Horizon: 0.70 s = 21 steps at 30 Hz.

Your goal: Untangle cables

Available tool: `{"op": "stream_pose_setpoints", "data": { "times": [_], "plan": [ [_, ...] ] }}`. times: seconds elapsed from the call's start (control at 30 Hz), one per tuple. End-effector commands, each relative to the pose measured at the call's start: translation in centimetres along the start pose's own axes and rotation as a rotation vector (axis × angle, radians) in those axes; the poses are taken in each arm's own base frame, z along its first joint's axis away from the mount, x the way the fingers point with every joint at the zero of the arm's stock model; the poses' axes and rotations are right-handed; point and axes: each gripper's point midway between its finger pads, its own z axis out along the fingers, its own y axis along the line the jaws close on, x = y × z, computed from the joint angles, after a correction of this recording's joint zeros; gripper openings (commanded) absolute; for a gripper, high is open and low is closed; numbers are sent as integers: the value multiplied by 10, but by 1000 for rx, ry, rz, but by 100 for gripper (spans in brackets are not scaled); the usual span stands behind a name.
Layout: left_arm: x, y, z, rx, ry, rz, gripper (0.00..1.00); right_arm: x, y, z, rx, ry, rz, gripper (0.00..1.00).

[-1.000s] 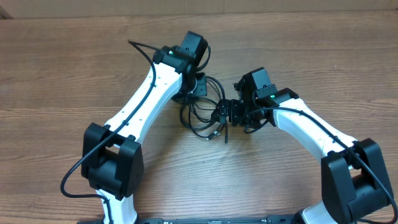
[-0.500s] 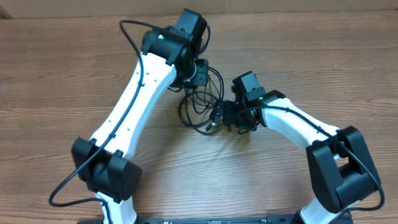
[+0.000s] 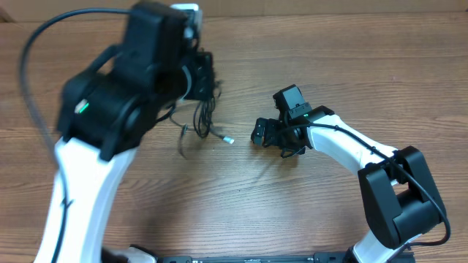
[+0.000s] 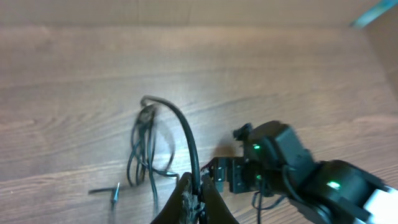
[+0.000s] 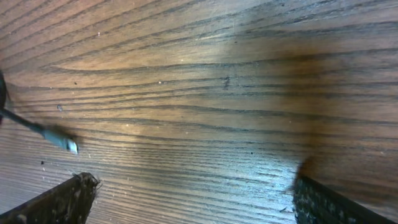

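Left gripper (image 4: pixel 198 190) high over the wooden worktop (image 3: pixel 344 58), left of its centre, jaws pressed together on one strand of the thin black cables (image 4: pixel 144 146). The bundle hangs beneath in loose loops, its lower ends possibly touching the wood; view blurred. Right gripper (image 3: pixel 260 134) low near the worktop's centre, jaws spread wide, holding nothing, a silver-tipped plug (image 5: pixel 67 145) near one finger.

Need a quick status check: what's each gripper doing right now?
Left gripper: shut on a cable.
Right gripper: open, holding nothing.
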Motion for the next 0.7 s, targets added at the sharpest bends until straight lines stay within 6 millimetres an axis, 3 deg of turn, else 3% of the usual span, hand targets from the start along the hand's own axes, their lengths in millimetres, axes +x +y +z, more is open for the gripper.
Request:
{"op": "stream_pose_setpoints", "data": {
  "times": [0.0, 0.23, 0.53, 0.67],
  "plan": [
    [-9, 8, -22, -31, -73, -15, 5, -7, 1, -1, 11, -21, 4, 100],
    [5, 15, -18, -65, -10, -14, 11, -5, -1, -1, 17, -13, 6, 100],
    [41, 29, 12, -145, 195, -7, 63, -1, -5, 2, 25, -9, 8, 100],
    [66, 39, 32, -206, 344, -7, 68, -1, -5, 2, 25, -9, 8, 100]
  ]
}}
